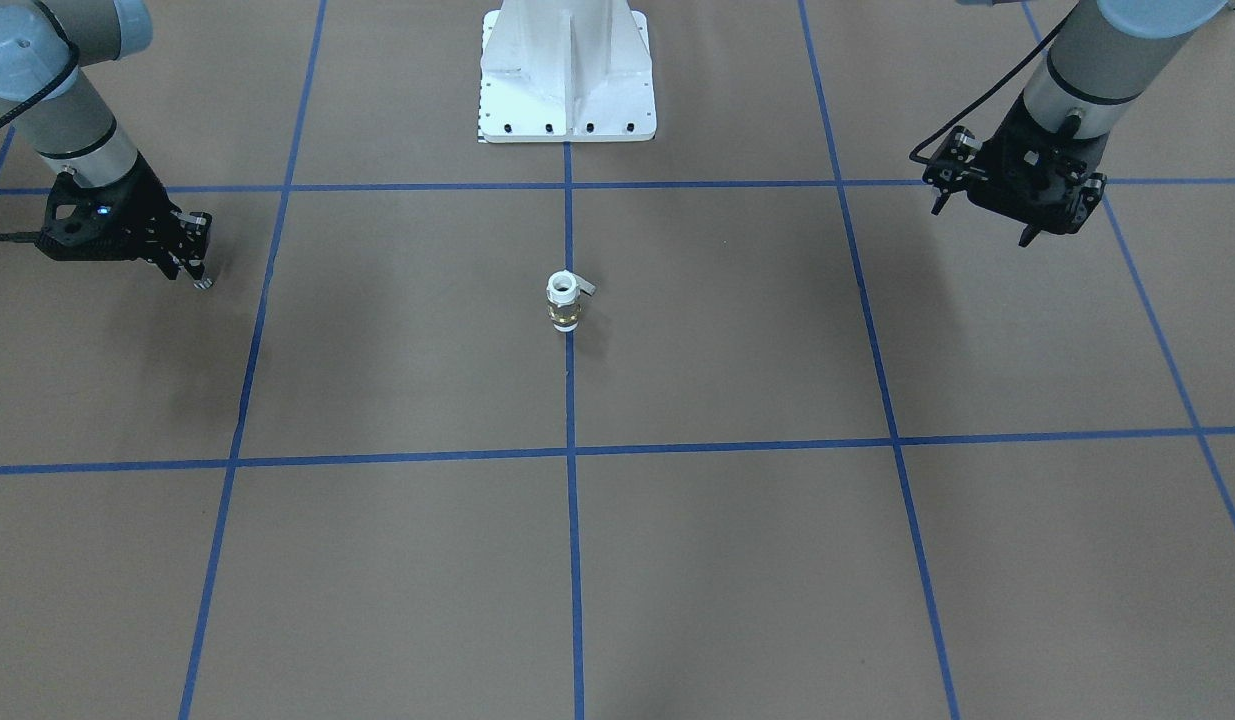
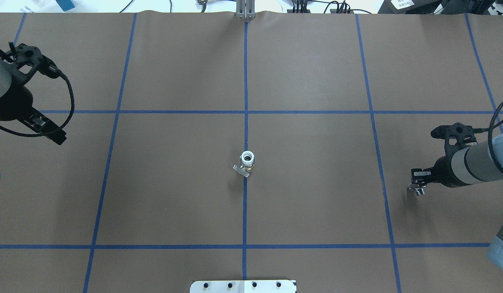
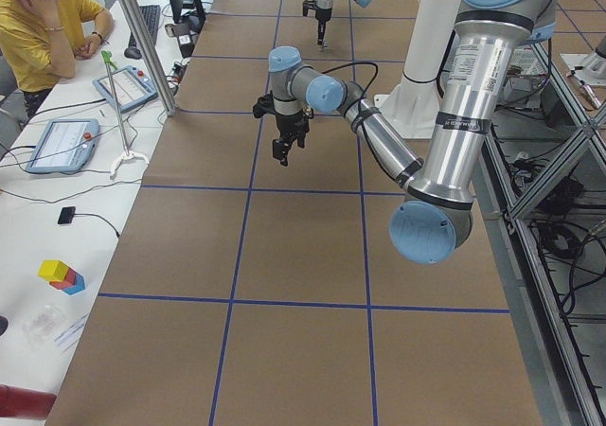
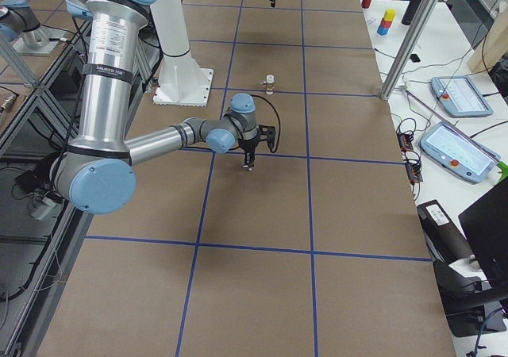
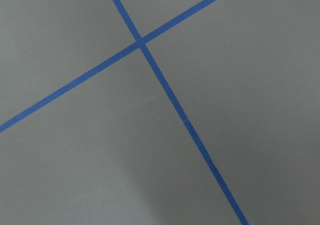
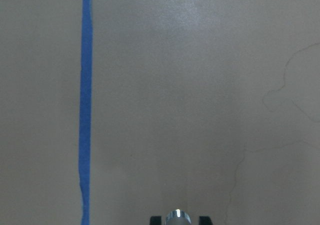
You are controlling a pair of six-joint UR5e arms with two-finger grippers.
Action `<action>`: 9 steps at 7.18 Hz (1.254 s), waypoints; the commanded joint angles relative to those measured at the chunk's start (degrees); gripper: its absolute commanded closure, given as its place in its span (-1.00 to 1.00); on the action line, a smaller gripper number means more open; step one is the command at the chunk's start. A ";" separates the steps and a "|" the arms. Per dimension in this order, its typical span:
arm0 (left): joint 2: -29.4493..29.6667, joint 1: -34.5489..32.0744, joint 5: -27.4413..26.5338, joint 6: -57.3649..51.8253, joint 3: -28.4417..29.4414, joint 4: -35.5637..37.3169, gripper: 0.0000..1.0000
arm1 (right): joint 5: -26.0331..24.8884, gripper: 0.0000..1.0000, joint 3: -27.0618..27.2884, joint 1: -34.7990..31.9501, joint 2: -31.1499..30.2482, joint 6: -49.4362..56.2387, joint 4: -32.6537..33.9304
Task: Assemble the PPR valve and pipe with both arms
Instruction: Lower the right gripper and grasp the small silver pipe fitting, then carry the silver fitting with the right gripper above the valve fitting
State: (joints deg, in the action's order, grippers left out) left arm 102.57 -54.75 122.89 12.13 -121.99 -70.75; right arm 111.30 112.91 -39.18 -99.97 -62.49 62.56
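Right gripper (image 1: 199, 272), at the left edge of the front-facing frame, is clamped on the pipe (image 1: 204, 283), whose silver stub pokes out below its fingertips and hangs just above the table (image 1: 737, 560). Left gripper (image 1: 982, 222), in the upper right of that frame, holds nothing, and its jaws look spread.

The PPR valve (image 1: 564, 300) stands alone near the middle of the frame, on the centre blue tape line (image 1: 573, 560), well apart from both grippers. Its long axis is upright, one white mouth faces up, and the grey lever sticks out sideways near the top. It lies about midway between the two, with the right gripper perhaps a little nearer. My guess is that the empty left gripper has to come in to the valve from the side, clear of that lever.

The overhead view looks straight down into the valve's open bore, which the front-facing view shows only at a slant. The right wrist view gives the pipe (image 6: 178, 217) squeezed between two black fingertips at the bottom edge. The left wrist view shows only table and tape, no valve.
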 commanded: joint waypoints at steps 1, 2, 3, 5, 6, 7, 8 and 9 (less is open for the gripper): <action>0.00 0.00 0.07 0.00 0.00 0.00 -1.00 | 6.18 1.00 1.08 -4.30 1.96 0.00 0.37; 0.00 0.00 0.07 0.00 0.00 0.00 -1.00 | 7.87 1.00 0.99 -5.80 6.50 -0.52 3.50; -0.09 0.00 0.07 0.00 0.09 0.00 -1.00 | 8.14 1.00 0.99 -6.08 14.98 -0.79 13.19; -0.18 -2.09 -0.02 -0.26 0.61 0.09 -1.00 | 7.97 1.00 0.56 -5.73 31.61 -1.32 32.98; -0.35 -5.16 0.07 -1.57 1.57 -0.09 -1.00 | 7.97 1.00 -0.40 -5.12 36.47 -3.93 36.20; -1.66 -9.62 0.59 -7.85 3.32 -0.09 -1.00 | 7.88 1.00 -2.07 -4.07 40.08 -8.39 36.32; -1.76 -15.76 4.08 -14.96 7.52 -0.09 -1.00 | 7.80 1.00 -3.13 -3.19 42.38 -10.70 36.40; -1.76 -22.17 6.11 -24.86 13.13 -0.09 -1.00 | 7.62 1.00 -3.83 -2.22 44.06 -13.60 36.40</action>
State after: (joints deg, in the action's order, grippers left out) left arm 100.99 -69.74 126.38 -2.59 -114.49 -70.83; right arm 119.09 110.18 -42.56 -58.62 -72.53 98.67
